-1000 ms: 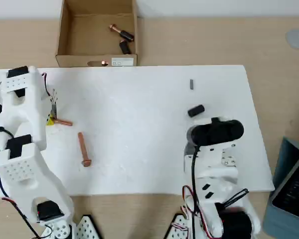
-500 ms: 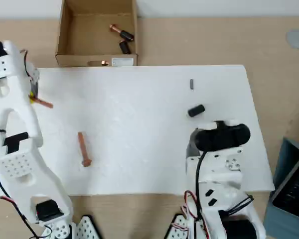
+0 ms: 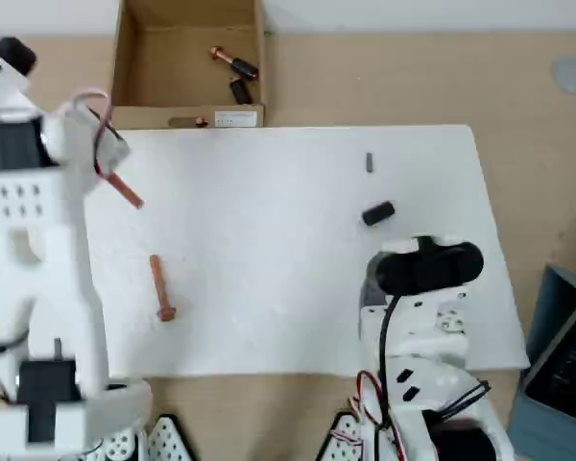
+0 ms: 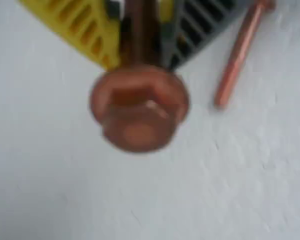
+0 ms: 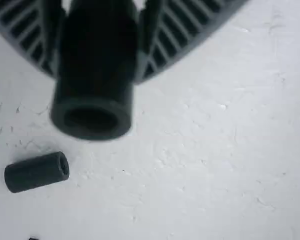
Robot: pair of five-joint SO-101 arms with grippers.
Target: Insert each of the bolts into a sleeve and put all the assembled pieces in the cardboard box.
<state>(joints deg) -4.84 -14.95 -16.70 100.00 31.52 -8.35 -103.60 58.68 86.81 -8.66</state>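
My left gripper is shut on a copper bolt, held above the white board with its head toward the camera. In the high view this bolt juts out of the left gripper at the board's far left. A second copper bolt lies loose on the board. My right gripper is shut on a black sleeve with its bore open. Another black sleeve lies just beyond the right arm. The cardboard box holds an assembled bolt and sleeve.
A second black piece lies in the box, and a copper piece rests at its front wall. A small dark pin lies on the white board. A grey-blue case stands at the right edge.
The left arm has risen and swung toward the far side with the bolt in its gripper, the bolt now angled to the right. The right arm has barely shifted.
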